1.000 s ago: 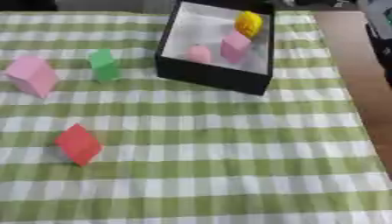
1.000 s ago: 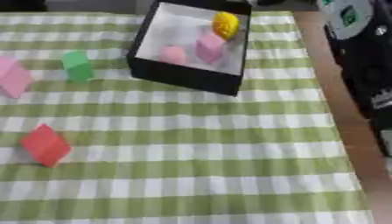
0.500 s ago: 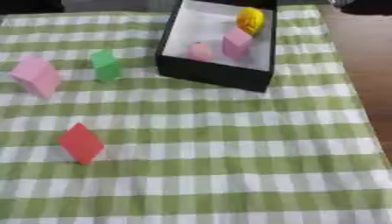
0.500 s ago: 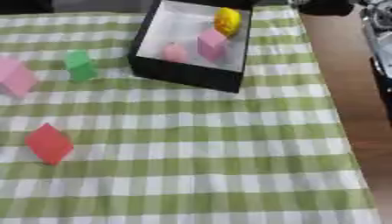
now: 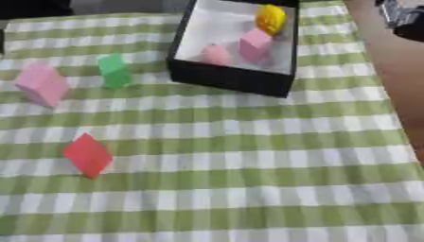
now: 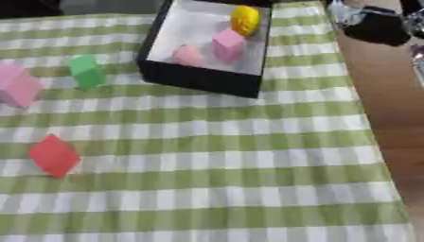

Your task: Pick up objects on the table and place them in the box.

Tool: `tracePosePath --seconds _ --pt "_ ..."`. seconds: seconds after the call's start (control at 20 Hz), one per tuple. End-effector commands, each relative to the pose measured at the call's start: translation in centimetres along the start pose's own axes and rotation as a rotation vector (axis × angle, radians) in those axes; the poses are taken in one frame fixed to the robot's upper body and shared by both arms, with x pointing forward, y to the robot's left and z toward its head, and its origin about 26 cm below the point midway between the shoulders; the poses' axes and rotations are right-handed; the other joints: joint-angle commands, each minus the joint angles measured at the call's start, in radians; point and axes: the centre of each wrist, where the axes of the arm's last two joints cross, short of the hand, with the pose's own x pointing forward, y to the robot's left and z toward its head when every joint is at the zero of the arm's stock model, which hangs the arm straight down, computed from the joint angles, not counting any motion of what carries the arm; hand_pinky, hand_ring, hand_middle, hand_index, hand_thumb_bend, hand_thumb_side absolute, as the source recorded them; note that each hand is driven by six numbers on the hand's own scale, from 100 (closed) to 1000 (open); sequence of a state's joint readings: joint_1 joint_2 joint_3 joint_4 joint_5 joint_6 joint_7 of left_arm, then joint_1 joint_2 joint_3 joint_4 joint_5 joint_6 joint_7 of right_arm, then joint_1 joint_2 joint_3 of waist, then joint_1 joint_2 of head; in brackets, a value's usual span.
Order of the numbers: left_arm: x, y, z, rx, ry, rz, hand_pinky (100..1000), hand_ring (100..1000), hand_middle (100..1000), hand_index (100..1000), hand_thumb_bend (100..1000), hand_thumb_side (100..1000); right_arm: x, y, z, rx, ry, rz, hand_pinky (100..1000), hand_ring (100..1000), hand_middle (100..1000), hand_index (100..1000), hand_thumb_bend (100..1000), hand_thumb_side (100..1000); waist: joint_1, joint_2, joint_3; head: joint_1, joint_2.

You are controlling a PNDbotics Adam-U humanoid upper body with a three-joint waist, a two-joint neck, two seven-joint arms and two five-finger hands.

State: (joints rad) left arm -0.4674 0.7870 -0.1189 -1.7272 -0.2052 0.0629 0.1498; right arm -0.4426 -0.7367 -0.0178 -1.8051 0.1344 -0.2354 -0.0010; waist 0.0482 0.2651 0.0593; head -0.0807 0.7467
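Nothing on the cloth has shifted since the earlier frames; only the camera has tilted, while the dark arm at the right edge has drawn back toward the upper right corner. Left of the box (image 5: 234,79) lie three pieces not yet collected: a pink block (image 5: 41,84) farthest off, a green block (image 5: 113,71) just beside the box, and a red block (image 5: 87,155) well below and left of it. Inside the box sit a small pink piece (image 5: 216,54), a pink cube (image 5: 254,45) and a yellow piece (image 5: 270,19). Probably the green block goes next; approach from above and grasp its flat sides. Right of the box, a dark shape (image 6: 374,26) may be the right hand, but I cannot tell its fingers. The tip of the left hand just shows at the left edge.
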Motion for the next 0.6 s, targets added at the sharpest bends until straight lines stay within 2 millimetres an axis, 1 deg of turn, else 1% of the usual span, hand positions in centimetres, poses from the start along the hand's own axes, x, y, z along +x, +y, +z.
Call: tracePosePath --seconds 0.05,0.2,0.3,0.4,0.5,0.6 --pt "-0.8 2.4 -1.3 -0.068 0.028 -0.175 920 928 849 863 501 100 2.4 -1.3 -0.5 -0.05 -0.049 -0.009 975 693 572 766 100 285 0.004 -0.039 -0.005 0.011 0.001" --pt "-2.3 4.1 -2.0 -0.134 0.087 -0.314 932 934 843 851 505 100 4.2 -0.9 -0.5 -0.088 -0.061 -0.067 975 689 569 762 100 294 -0.002 -0.035 -0.02 0.026 -0.003" --pt "-3.4 5.3 -2.0 -0.179 0.11 -0.394 939 934 834 855 521 100 4.8 -0.8 -0.7 -0.105 -0.054 -0.101 975 687 567 761 100 302 -0.006 -0.033 -0.03 0.036 -0.007" --pt "-4.4 6.3 -2.1 -0.226 0.126 -0.447 947 936 835 866 566 100 5.0 -0.8 -0.9 -0.111 -0.049 -0.133 976 685 565 759 100 316 -0.007 -0.031 -0.039 0.044 -0.01" --pt "-5.3 6.7 -2.4 -0.268 0.135 -0.482 956 940 837 873 607 100 5.1 -1.0 -1.0 -0.111 -0.043 -0.16 976 683 563 757 100 324 -0.008 -0.03 -0.044 0.049 -0.014" --pt "-6.2 6.5 -2.6 -0.317 0.138 -0.509 969 950 846 876 635 100 5.1 -1.2 -1.0 -0.109 -0.036 -0.187 977 680 560 755 100 335 -0.009 -0.029 -0.049 0.053 -0.019"
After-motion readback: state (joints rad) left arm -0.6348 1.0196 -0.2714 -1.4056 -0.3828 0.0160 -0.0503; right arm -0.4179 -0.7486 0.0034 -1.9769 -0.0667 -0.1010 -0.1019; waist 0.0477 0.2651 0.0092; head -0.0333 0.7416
